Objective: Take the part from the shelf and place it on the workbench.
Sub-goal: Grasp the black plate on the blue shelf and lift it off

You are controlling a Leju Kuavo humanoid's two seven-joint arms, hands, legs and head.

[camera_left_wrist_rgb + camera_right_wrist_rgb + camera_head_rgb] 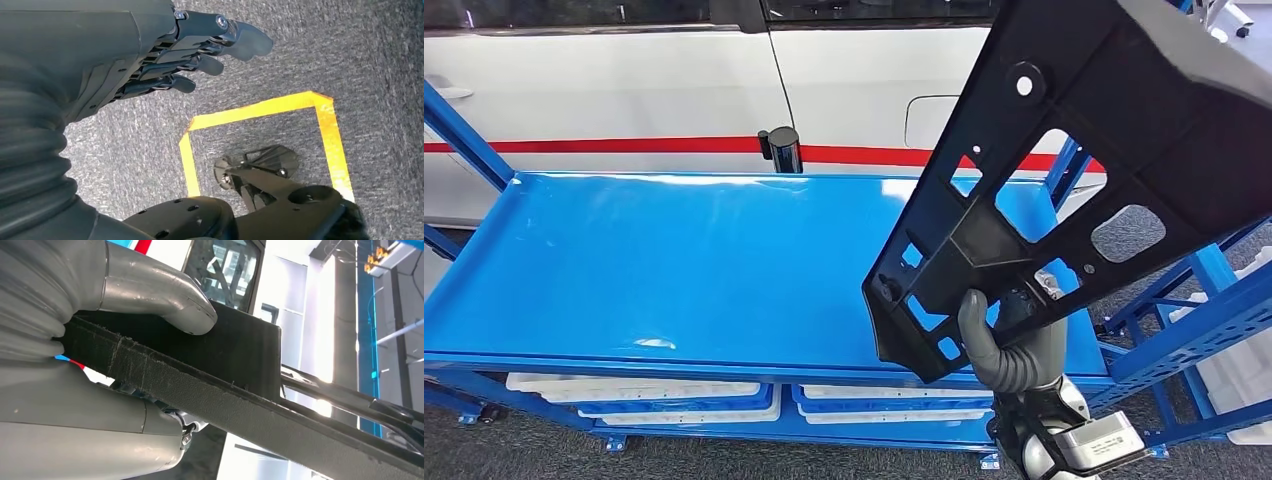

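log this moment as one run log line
phase: carry | right robot hand: grips black part above blue workbench | left robot hand: holds nothing, hangs over floor | part not yet placed

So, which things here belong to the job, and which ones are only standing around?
Job:
- black part, held up by the right hand
- blue workbench, where the part goes

Only around:
- white car behind the workbench
- yellow floor tape
- left hand, holding nothing
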